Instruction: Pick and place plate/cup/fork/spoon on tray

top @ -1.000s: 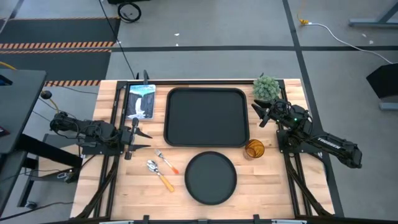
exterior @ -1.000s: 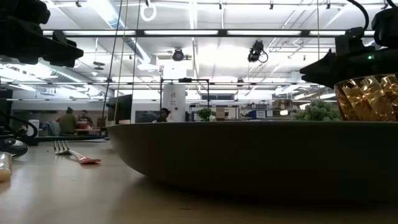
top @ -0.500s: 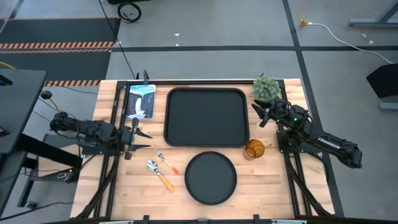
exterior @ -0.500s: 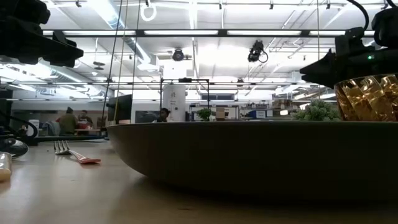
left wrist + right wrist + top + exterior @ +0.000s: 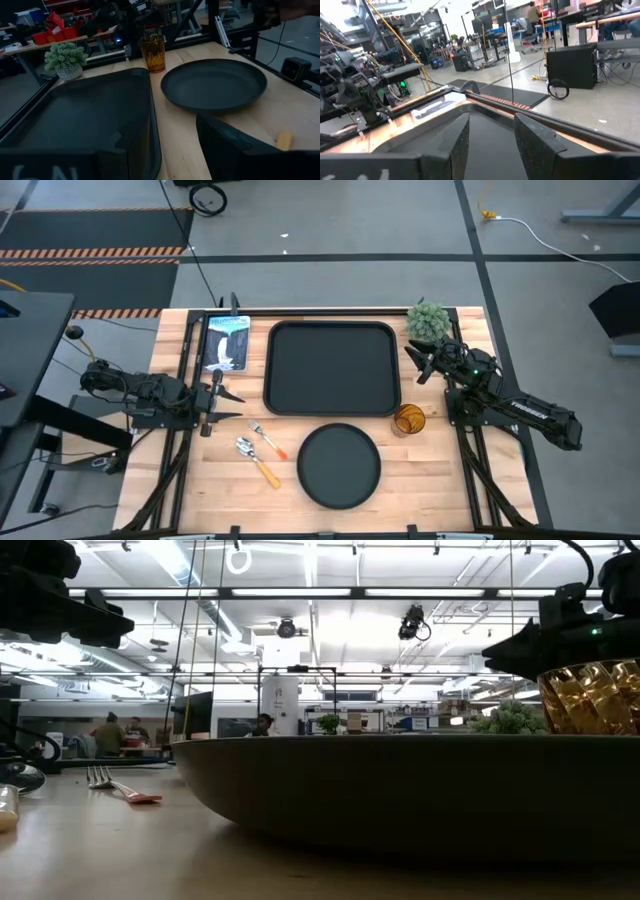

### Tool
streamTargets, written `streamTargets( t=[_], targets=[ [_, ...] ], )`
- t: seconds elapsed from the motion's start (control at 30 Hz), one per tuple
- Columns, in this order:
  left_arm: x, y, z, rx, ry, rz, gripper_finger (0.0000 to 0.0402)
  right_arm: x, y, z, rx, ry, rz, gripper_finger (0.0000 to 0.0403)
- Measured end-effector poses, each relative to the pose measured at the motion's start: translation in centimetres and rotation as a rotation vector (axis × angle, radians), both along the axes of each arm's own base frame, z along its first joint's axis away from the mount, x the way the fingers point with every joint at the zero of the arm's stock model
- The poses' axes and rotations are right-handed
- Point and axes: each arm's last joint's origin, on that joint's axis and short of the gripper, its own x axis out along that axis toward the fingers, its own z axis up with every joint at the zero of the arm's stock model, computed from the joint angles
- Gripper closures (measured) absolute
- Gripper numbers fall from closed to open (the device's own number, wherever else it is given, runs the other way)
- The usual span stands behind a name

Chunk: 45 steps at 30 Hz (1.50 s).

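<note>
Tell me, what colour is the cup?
Amber-brown see-through glass; the cup shows best in the left wrist view.

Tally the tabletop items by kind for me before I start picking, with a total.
Tray: 1
Plate: 1
Cup: 1
Fork: 1
Spoon: 1
Potted plant: 1
Printed card: 1
Total: 7

Low view: plate (image 5: pixel 420 790) hides tray; cup (image 5: pixel 590 700) cropped.

Right end effector (image 5: pixel 490 145) fingers parted, above tray (image 5: pixel 485 150); left arm (image 5: pixel 355 95) beyond.
</note>
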Motion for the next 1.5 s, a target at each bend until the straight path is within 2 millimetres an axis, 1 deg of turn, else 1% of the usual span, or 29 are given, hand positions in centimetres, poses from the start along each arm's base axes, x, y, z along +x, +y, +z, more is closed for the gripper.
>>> streamTargets(
  t=[0.17, 0.27, 0.43, 0.53, 0.6, 0.73, 0.87, 0.97, 1.07, 1.17, 1.3, 1.5],
  targets=[
    [0.0, 0.0, 0.4, -0.012, -0.037, 0.000, 0.0230, -0.1, 0.1, 1.3, -0.065, -0.117, 0.001, 0.0243],
    [0.0, 0.0, 0.4, -0.013, -0.039, 0.000, 0.0230, -0.2, 0.2, 1.6, -0.072, -0.153, 0.024, 0.0243],
    [0.0, 0.0, 0.4, -0.012, -0.039, 0.000, 0.0230, -0.2, 0.2, 1.6, 0.000, -0.204, 0.050, 0.0243],
    [0.0, 0.0, 0.4, -0.012, -0.039, 0.000, 0.0230, -0.1, 0.2, 1.5, 0.090, -0.236, 0.068, 0.0243],
    [0.0, 0.0, 0.4, -0.012, -0.044, 0.000, 0.0230, 0.1, 0.2, 1.3, 0.131, -0.231, 0.120, 0.0243],
    [0.1, 0.0, 0.9, -0.034, -0.090, 0.000, 0.0230, 0.6, 0.5, 1.1, 0.173, -0.147, 0.273, 0.0245],
    [0.1, 0.0, 1.3, -0.099, -0.121, 0.004, 0.0230, 1.0, 0.7, 2.1, 0.209, -0.017, 0.296, 0.0247],
    [0.1, 0.0, 1.6, -0.177, -0.143, 0.007, 0.0230, 1.5, 0.8, 2.2, 0.246, 0.121, 0.300, 0.0247],
    [0.1, 0.0, 1.7, -0.233, -0.148, 0.008, 0.0230, 2.2, 1.0, 2.7, 0.268, 0.198, 0.329, 0.0247],
    [0.1, 0.0, 1.7, -0.242, -0.152, 0.009, 0.0230, 2.9, 1.2, 2.8, 0.292, 0.256, 0.355, 0.0247],
    [0.1, 0.0, 1.7, -0.238, -0.152, 0.008, 0.0230, 4.0, 1.8, 3.8, 0.294, 0.328, 0.397, 0.0247],
    [0.1, 0.0, 1.7, -0.238, -0.152, 0.008, 0.0230, 5.3, 3.0, 6.0, 0.299, 0.539, 0.415, 0.0247]
  ],
)
